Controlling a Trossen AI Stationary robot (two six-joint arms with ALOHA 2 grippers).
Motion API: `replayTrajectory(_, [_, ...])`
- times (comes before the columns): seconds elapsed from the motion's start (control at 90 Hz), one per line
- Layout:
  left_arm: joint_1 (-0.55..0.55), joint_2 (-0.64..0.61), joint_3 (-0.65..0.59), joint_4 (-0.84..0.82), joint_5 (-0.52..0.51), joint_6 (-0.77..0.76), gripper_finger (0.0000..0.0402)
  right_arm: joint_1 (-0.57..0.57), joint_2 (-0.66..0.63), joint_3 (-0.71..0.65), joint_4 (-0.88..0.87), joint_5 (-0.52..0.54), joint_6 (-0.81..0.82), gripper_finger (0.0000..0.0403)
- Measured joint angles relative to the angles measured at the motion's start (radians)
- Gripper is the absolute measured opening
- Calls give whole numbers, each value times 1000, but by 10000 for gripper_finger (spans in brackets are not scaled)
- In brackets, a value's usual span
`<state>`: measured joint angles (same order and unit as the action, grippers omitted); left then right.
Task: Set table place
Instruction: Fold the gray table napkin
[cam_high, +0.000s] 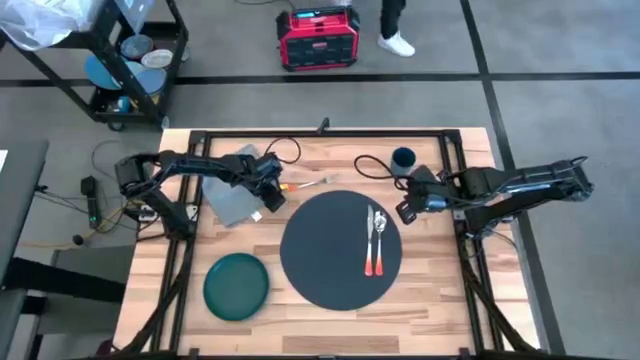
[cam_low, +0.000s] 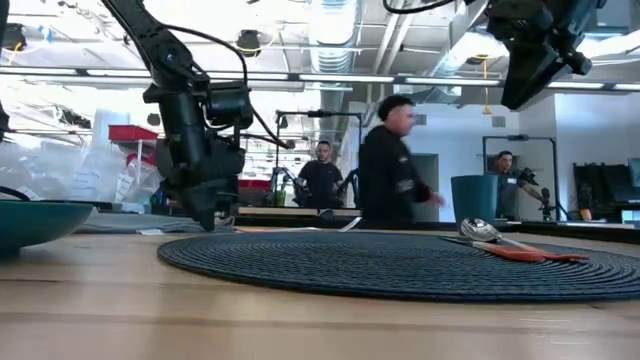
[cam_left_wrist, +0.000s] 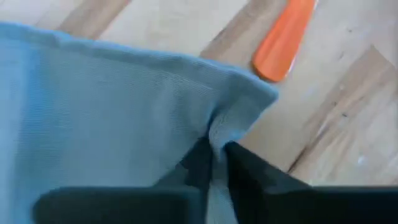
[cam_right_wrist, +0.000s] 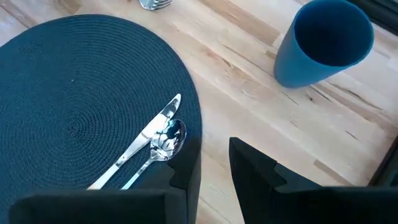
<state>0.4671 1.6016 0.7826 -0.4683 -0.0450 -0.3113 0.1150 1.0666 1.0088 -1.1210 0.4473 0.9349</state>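
Two grippers work: the left gripper (cam_left_wrist: 214, 163) pinches a blue-grey cloth (cam_high: 237, 192) (probably a napkin) near the table's (cam_high: 330, 310) far edge; the right gripper (cam_right_wrist: 214, 163) hangs part open beside the mat (cam_high: 325, 250).

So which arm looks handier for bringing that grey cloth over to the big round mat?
The left one, I would say. Its hand is already pinched shut on the cloth's corner, beside the mat. The right hand is open and empty across the mat, nearer the blue cup.
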Motion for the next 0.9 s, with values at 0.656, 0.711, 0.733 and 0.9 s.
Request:
replayTrajectory(0.656, [-10, -88, 344, -386, -80, -4, 0, 0, 0, 0, 3, 29, -72, 72])
replayTrajectory(0.711, [-15, -100, 380, -419, -95, -4, 0, 0, 0, 0, 3, 29, -77, 72])
replayTrajectory(0.733, [-18, -107, 396, -431, -101, -4, 0, 0, 0, 0, 3, 29, -78, 72])
replayTrajectory(0.9, [-33, -143, 509, -528, -128, -24, 0, 0, 0, 0, 5, 29, -81, 72])
